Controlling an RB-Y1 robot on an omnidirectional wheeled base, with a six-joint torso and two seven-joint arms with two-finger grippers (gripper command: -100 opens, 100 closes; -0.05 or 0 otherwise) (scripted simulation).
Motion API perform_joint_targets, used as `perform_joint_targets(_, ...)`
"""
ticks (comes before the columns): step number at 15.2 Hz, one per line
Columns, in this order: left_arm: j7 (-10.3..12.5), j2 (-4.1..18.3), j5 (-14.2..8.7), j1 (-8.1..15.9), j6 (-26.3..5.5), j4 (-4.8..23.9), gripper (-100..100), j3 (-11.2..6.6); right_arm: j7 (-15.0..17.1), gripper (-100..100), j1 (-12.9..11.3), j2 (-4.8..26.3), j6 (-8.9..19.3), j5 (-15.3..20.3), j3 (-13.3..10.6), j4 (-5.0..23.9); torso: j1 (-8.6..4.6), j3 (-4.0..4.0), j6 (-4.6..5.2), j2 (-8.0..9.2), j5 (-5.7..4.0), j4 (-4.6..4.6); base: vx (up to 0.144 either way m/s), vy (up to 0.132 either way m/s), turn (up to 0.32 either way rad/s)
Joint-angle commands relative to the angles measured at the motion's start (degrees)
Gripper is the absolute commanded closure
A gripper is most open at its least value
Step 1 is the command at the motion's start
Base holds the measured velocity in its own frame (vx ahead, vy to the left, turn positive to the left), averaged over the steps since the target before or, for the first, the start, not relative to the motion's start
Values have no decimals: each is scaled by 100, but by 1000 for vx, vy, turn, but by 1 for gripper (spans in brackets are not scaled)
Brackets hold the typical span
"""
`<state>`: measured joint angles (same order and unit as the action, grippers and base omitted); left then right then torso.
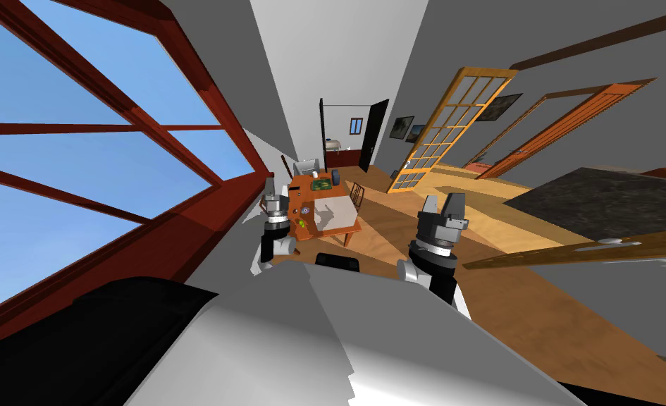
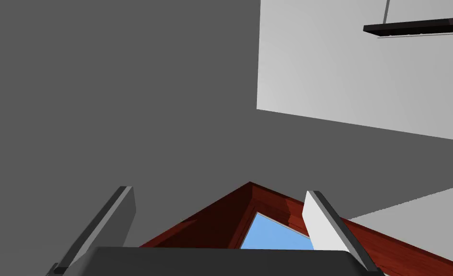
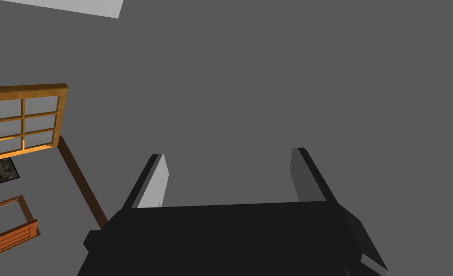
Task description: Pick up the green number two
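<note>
An orange table (image 1: 297, 192) stands ahead on the wooden floor, against the wall under the window. On its near end lies a small yellow-green piece (image 1: 300, 224), too small to read its shape. A flat green thing (image 1: 320, 185) lies farther back on the table. My left gripper (image 1: 273, 192) is raised by the table's near left corner, just left of the small green piece. In the left wrist view the left gripper (image 2: 218, 191) is open and holds nothing. My right gripper (image 1: 442, 203) hangs over the floor right of the table; its wrist view shows the right gripper (image 3: 227, 153) open and empty.
A flat pale patch takes up the table's near right part, with a chair (image 1: 356, 193) beside it. A large red-framed window (image 1: 113, 141) lines the left wall. An open glass-paned door (image 1: 440, 130) and a dark counter (image 1: 606, 204) stand to the right.
</note>
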<state>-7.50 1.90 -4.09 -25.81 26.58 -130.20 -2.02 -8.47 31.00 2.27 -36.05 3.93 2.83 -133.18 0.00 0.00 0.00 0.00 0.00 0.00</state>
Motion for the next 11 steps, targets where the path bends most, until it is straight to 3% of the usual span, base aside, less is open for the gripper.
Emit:
perform_joint_targets(1,-15,218,15,41,-22,136,-100,-19,0,0,0,0,0,0,0,0,0,0,0,0,0,0,0,0,0)
perform_joint_targets(4,-50,427,50,136,-72,452,-100,-65,0,0,0,0,0,0,0,0,2,-1,0,-2,1,-1,0,0,0)
perform_joint_targets(5,-50,427,50,136,-72,452,-100,-65,0,0,0,0,0,0,0,0,2,-1,0,-2,1,-1,0,0,0)
perform_joint_targets(11,-144,582,140,378,-198,1205,-100,-184,0,0,0,0,0,0,0,0,1,-3,0,-4,1,-1,0,0,0)
